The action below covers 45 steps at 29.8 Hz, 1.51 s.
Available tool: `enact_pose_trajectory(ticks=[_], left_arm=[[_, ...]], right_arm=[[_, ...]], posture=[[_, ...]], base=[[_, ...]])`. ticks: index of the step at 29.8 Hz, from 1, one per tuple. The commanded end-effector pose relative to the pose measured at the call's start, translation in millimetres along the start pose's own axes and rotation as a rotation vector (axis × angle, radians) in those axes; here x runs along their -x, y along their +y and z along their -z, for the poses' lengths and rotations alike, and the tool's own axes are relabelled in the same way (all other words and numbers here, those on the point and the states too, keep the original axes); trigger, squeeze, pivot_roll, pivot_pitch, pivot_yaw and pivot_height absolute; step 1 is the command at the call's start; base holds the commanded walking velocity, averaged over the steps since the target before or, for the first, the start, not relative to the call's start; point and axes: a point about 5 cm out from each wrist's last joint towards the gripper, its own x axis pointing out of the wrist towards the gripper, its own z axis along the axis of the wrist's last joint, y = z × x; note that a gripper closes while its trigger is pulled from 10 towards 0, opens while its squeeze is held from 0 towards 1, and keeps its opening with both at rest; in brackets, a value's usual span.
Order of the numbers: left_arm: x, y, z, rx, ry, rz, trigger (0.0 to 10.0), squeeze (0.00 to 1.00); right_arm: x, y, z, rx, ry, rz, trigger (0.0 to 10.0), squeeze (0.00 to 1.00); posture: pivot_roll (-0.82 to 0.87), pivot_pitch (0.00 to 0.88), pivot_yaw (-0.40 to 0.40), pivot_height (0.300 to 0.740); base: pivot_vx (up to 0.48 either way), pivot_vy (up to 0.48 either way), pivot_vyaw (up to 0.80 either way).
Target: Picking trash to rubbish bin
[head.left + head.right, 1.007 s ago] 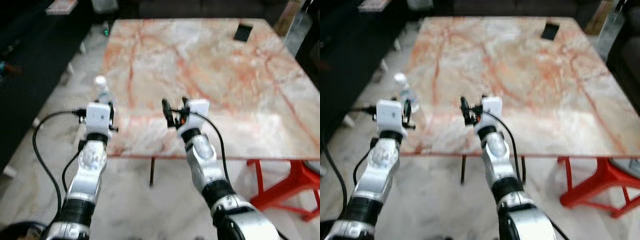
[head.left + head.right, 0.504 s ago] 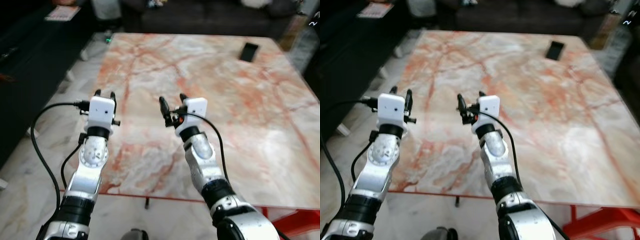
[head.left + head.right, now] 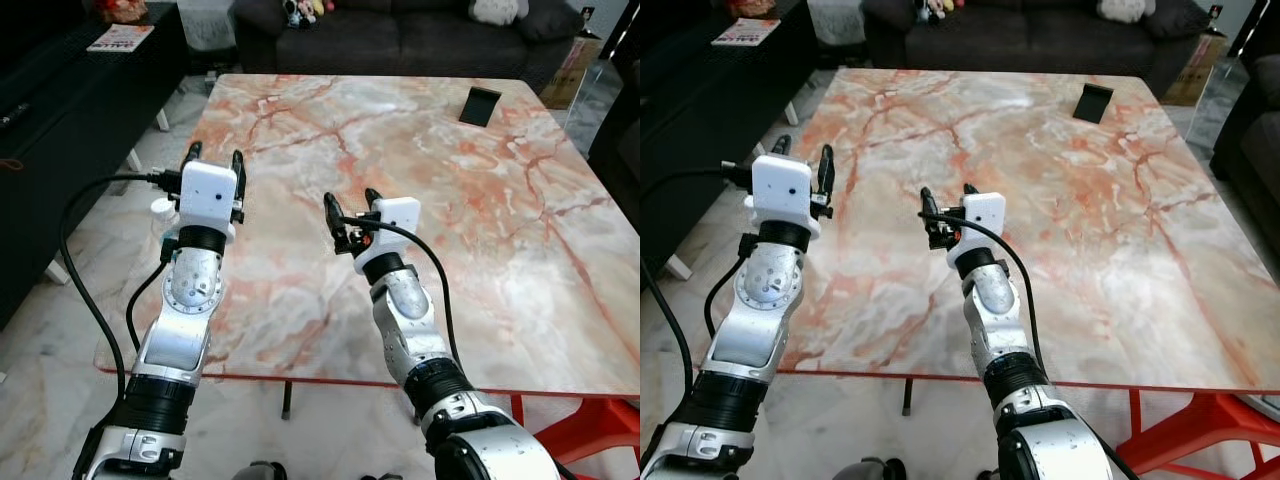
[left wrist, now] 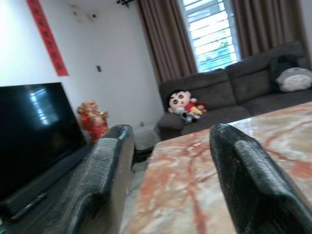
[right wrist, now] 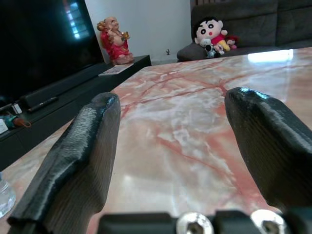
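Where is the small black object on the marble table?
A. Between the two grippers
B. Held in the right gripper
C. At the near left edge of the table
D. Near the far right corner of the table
D. The small black object lies near the far right corner of the marble table, well beyond the open, empty left gripper and right gripper.
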Motion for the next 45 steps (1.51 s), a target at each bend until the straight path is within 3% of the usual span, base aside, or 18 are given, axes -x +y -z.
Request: enact_pose_trajectory(ticks=[1, 8, 10, 18, 19, 21, 22, 30, 36, 45], left_arm=[[-2.8, 7.2, 7.4, 0.009, 0.050, -0.010, 10.0, 1.00], [-10.1, 29.6, 23.1, 0.049, 0.128, -0.066, 10.0, 1.00], [-13.0, 35.3, 25.7, 0.100, 0.143, -0.091, 10.0, 1.00], [-17.3, 35.9, 28.1, 0.145, 0.159, -0.088, 10.0, 1.00], [-21.4, 33.6, 34.6, 0.162, 0.211, -0.095, 10.0, 0.85], [-22.8, 32.8, 36.0, 0.163, 0.218, -0.092, 10.0, 0.85], [-23.6, 32.0, 36.6, 0.151, 0.220, -0.084, 10.0, 0.00], [-36.6, 29.7, 40.7, 0.223, 0.226, -0.057, 10.0, 0.00], [-45.8, 26.3, 41.3, 0.185, 0.231, -0.025, 10.0, 0.00], [-46.2, 29.0, 35.0, 0.118, 0.172, -0.043, 10.0, 0.00]], right_arm=[[0.2, 1.2, 1.3, -0.007, 0.009, -0.001, 10.0, 0.00], [1.7, 0.5, 2.6, -0.006, 0.013, -0.001, 10.0, 0.00], [2.0, 0.8, 2.9, -0.005, 0.012, -0.002, 10.0, 0.00], [2.0, 1.0, 3.0, -0.006, 0.013, -0.003, 10.0, 0.00], [2.3, 1.6, 3.6, -0.005, 0.016, -0.005, 10.0, 0.00], [2.5, 1.7, 3.8, -0.005, 0.016, -0.005, 10.0, 0.00], [2.7, 1.6, 3.9, -0.006, 0.016, -0.005, 10.0, 0.00], [5.6, 1.1, 5.5, -0.004, 0.019, -0.006, 10.0, 0.00], [9.0, 2.7, 7.8, -0.008, 0.021, -0.008, 10.0, 0.00], [10.6, 5.3, 9.1, -0.012, 0.028, -0.015, 10.0, 0.00]], posture=[[0.14, 0.130, -0.001, 0.740], [0.14, 0.125, 0.000, 0.740], [0.14, 0.122, 0.000, 0.740], [0.14, 0.126, -0.001, 0.740], [0.14, 0.132, -0.004, 0.740], [0.14, 0.132, -0.004, 0.740], [0.13, 0.136, -0.006, 0.740], [0.13, 0.153, -0.007, 0.740], [0.13, 0.176, -0.009, 0.740], [0.13, 0.191, -0.013, 0.740]], base=[[0.000, 0.000, 0.00], [0.000, 0.000, 0.00], [0.000, 0.000, 0.00], [0.000, 0.000, 0.00], [0.000, 0.000, 0.00], [0.000, 0.000, 0.00], [0.000, 0.000, 0.00], [0.000, 0.000, 0.00], [0.000, 0.000, 0.00], [0.000, 0.000, 0.00]])
